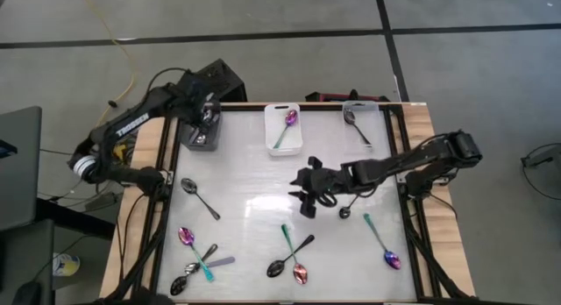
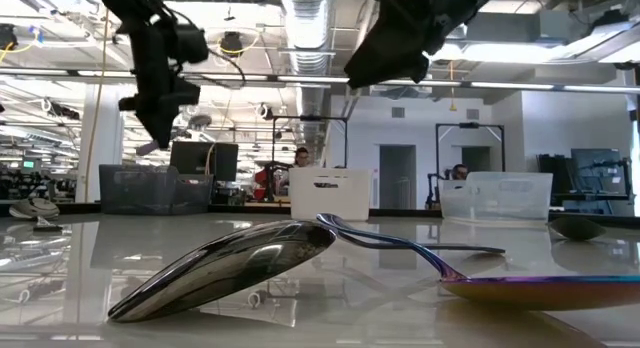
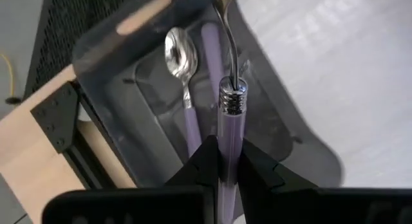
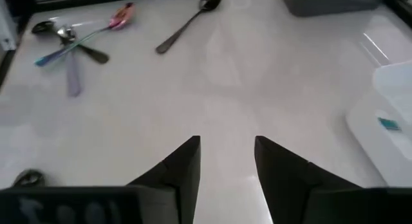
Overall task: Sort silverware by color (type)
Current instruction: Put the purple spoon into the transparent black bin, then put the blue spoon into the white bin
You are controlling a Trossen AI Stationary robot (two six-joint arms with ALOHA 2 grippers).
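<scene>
Btwn L gripper (image 3: 224, 176) fingers: lavender-handled spoon (image 3: 228, 114)

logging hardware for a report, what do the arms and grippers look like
Both arms are dark, jointed links with black cables along them. The left arm carries white lettering on one link and a white band near its base. Each gripper, left gripper and right gripper, has two flat, black, wedge-shaped fingers tapering to points.

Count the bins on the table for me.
3. Along the far edge: a dark bin at the left, a white bin in the middle, a clear bin at the right. None seems hidden.
</scene>
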